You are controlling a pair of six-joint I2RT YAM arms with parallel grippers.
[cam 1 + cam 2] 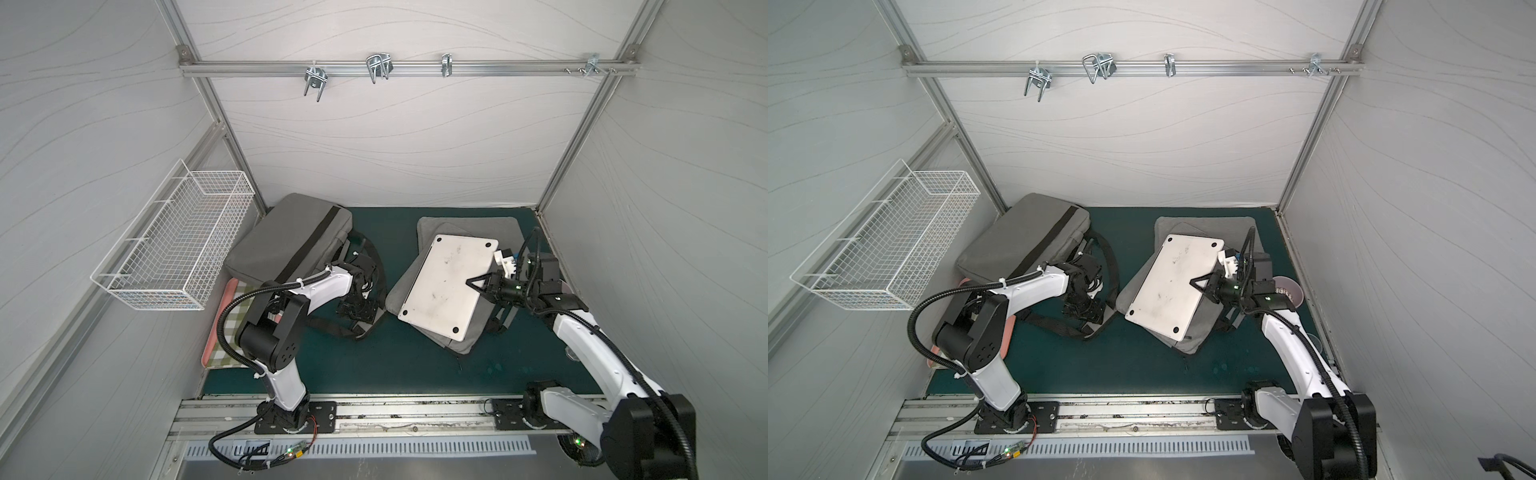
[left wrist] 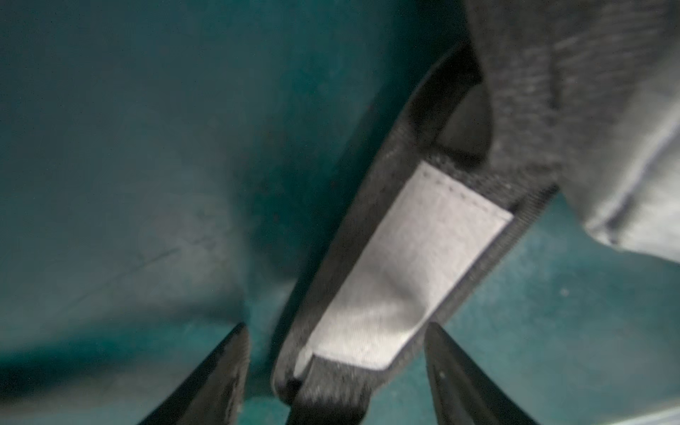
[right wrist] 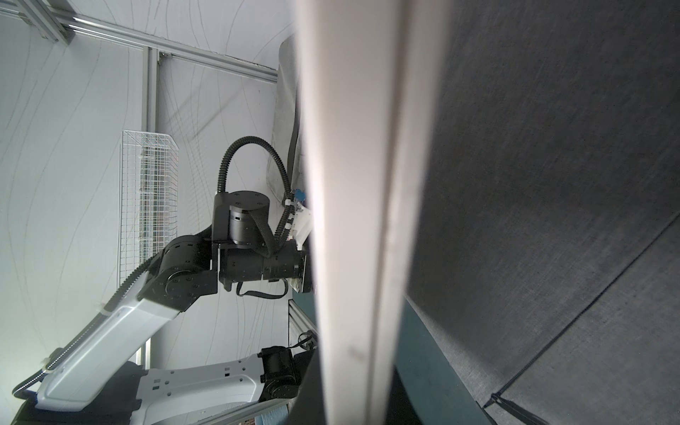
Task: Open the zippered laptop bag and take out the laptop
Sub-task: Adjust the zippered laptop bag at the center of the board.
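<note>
"While the right gripper clamps the laptop by its edge, where is the bag?"

"Underneath: the laptop bag lies on the green mat, laptop upside down on top. That arm's wrist view shows pale edge and grey fabric."

"And the left gripper?"

"Hidden under its own wrist from above. Its wrist view shows the fingers spread, a black strap between them; touching, perhaps, but it's too blurred."
</note>
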